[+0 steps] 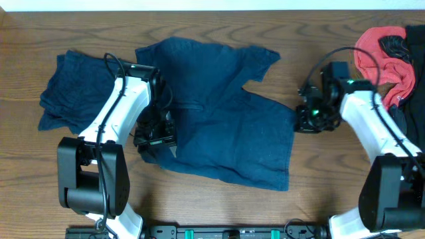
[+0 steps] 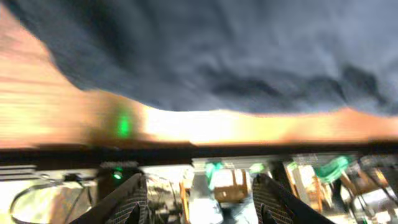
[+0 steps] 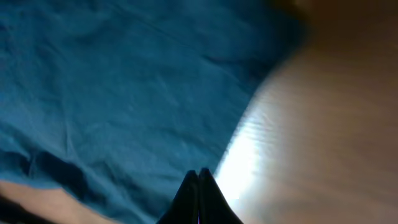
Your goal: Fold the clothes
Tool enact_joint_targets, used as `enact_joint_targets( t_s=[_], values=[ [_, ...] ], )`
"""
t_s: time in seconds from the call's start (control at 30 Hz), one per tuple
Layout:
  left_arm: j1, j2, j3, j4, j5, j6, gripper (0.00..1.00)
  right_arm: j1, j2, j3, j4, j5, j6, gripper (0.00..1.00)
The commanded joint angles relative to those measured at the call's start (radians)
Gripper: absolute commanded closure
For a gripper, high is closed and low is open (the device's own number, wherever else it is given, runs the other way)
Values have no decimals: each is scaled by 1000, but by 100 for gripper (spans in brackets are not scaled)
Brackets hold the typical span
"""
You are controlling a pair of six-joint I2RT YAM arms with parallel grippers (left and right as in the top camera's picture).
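The clothes are dark navy. One large garment lies spread across the middle of the table, and a second one lies bunched at the left. My left gripper hovers at the big garment's lower left edge. In the left wrist view it is open, with nothing between its fingers, and blurred navy cloth lies beyond. My right gripper sits just off the garment's right edge. In the right wrist view it is shut on nothing, over the cloth's border.
A red cloth and dark items are piled at the table's far right. The wooden table shows bare in front of and to the right of the big garment. The arm bases stand along the front edge.
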State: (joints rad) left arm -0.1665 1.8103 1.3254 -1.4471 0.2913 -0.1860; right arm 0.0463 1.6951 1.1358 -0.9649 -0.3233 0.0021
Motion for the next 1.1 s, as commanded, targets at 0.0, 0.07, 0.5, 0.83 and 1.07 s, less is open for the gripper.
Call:
enact_joint_targets(
  t_s=[0.0, 0.07, 0.5, 0.83, 1.07],
  values=[
    [2, -6, -6, 40, -113, -85, 43, 53, -6, -48, 65, -33, -10, 99],
    [2, -6, -6, 92, -113, -106, 44, 77, -6, -72, 108, -33, -10, 99],
    [2, -5, -53, 339, -114, -134, 44, 111, -6, -272, 344, -32, 5, 100],
    [2, -5, -111, 329, -113, -134, 44, 96, -6, -355, 290, 326, 250, 99],
    [2, -5, -169, 339, -113, -134, 43, 24, -6, -354, 183, 555, 399, 99]
  ],
)
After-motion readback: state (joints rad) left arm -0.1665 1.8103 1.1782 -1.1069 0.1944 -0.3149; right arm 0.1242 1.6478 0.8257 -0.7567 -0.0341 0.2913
